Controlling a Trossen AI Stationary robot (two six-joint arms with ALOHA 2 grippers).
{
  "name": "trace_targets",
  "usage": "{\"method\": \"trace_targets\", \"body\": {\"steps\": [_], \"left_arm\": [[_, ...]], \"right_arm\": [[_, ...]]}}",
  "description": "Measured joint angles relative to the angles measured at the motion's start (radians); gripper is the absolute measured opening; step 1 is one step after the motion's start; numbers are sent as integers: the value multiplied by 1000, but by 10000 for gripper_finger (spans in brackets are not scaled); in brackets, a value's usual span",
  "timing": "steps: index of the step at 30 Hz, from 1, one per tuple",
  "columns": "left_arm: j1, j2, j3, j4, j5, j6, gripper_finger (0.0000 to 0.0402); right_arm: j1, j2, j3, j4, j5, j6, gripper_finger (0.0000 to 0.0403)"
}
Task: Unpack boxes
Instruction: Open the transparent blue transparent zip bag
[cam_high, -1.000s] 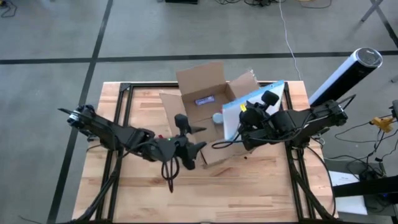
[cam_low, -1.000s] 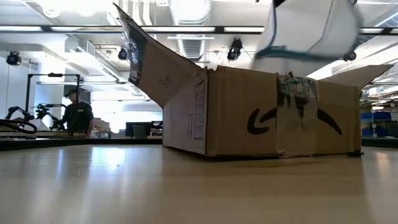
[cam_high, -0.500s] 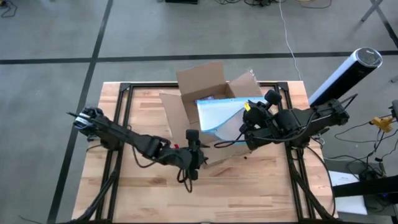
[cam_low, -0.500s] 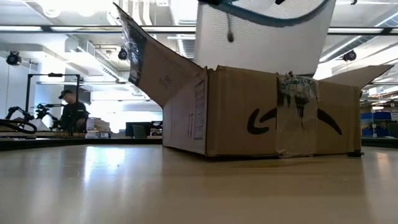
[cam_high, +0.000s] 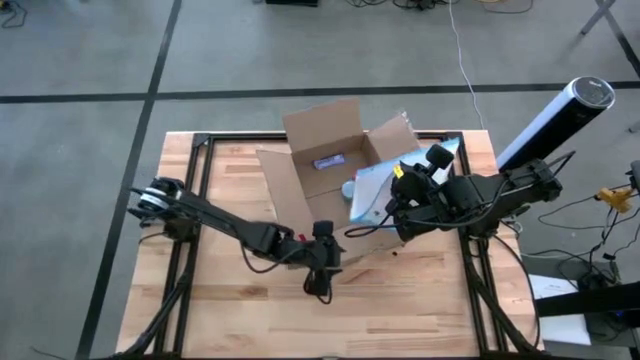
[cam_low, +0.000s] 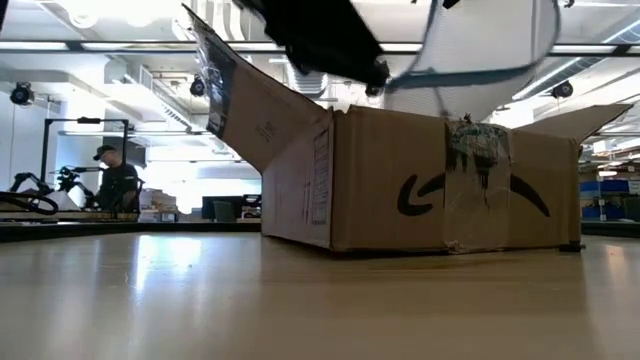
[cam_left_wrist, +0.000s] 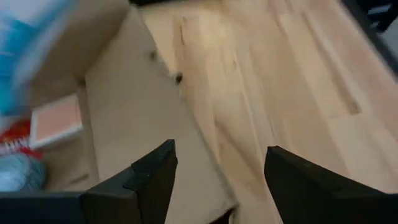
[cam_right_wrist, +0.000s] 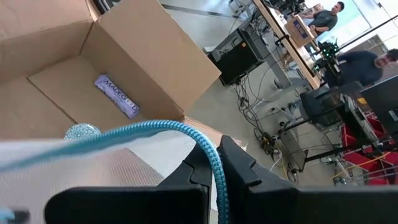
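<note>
Wood-plank counter (cam_high: 230, 300) on black frame, grey floor w/ dark lines around; workshop w/ desks, monitors and people visible beyond, far side.

Box (cam_high: 335, 190): brown corrugated cardboard, at counter centre toward far edge, flaps open upward/outward. In low view box (cam_low: 440, 180) upright on counter, clear tape strip and black printed mark on near wall. Inside, on floor of box: purple packet (cam_high: 330, 161) toward far wall, small teal ball (cam_right_wrist: 81, 131) just beside pouch edge.

Right pincer (cam_high: 396, 190): above right part of box, fingers closed on blue rim of clear plastic pouch (cam_high: 375, 190); pouch held up over right side of box opening, tilted. Right wrist view: blue cord edge (cam_right_wrist: 155, 127) clamped between the two dark fingers (cam_right_wrist: 242, 168).

Left pincer (cam_high: 322, 262): at near edge of box, over near flap; fingers (cam_left_wrist: 155, 174) apart, nothing between, flap and bare planks visible below.

Silver-black cylinder (cam_high: 555, 120) at far right, off counter.
</note>
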Motion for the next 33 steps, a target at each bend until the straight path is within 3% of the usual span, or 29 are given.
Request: {"method": "trace_targets", "body": {"steps": [7, 11, 14, 18, 20, 33], "left_arm": [[27, 52, 0, -5, 29, -71, 235], [60, 58, 0, -60, 7, -112, 213], [87, 57, 0, -161, -13, -115, 158], [127, 44, 0, -297, -6, -135, 39], [144, 40, 1, -334, -4, -151, 14], [139, -7, -1, -616, -97, -354, 1]], "right_arm": [[0, 0, 0, 1, -1, 3, 0], [0, 0, 0, 1, -3, 2, 0], [2, 0, 0, 1, -3, -8, 0], [7, 0, 0, 0, -4, -14, 0], [11, 0, 6, -1, -17, -17, 0], [113, -1, 75, 1, -30, -9, 0]]}}
